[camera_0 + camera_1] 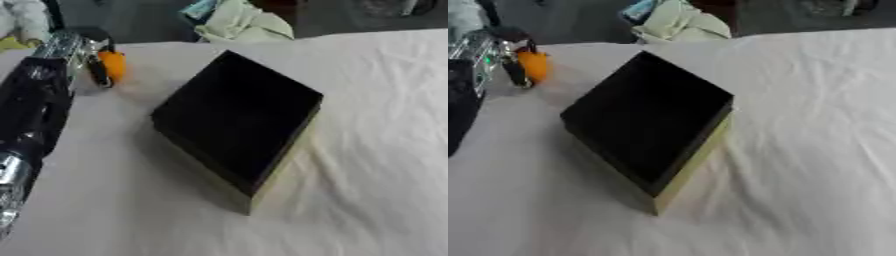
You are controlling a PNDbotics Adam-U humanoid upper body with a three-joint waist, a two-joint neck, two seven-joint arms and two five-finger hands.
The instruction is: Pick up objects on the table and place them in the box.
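The left arm comes in along the left edge, black with silver joints, and stretches toward the far left corner. At its end the left hand has dark fingers curled round something orange. The right arm and hand do not show in either view.

You have a square box with a black inside and pale yellowish outer walls, sitting open-topped on the white cloth, turned so one corner points toward you. To its far left you can see a small orange rounded object, well apart from the box and too blurred to identify.
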